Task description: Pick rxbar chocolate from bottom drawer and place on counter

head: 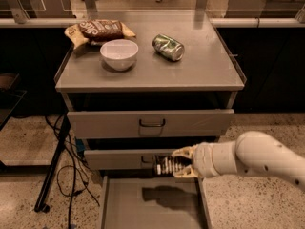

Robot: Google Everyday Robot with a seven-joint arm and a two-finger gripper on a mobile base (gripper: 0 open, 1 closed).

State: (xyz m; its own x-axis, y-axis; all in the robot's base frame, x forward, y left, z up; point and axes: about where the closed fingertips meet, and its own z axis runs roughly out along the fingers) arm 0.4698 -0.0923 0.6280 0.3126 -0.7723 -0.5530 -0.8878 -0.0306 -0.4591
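My gripper [177, 163] is shut on the rxbar chocolate [167, 165], a small black wrapper with white lettering. It holds the bar in front of the middle drawer, above the open bottom drawer [152, 204]. The bar's shadow falls on the drawer's grey floor. The white arm reaches in from the right. The counter [200, 68] is the grey cabinet top above.
On the counter lie a brown snack bag [99, 30], a white bowl [119, 54] and a green can [168, 47] on its side. The top drawer [150, 123] is pulled out slightly. Cables and a black stand leg [52, 171] are on the floor at left.
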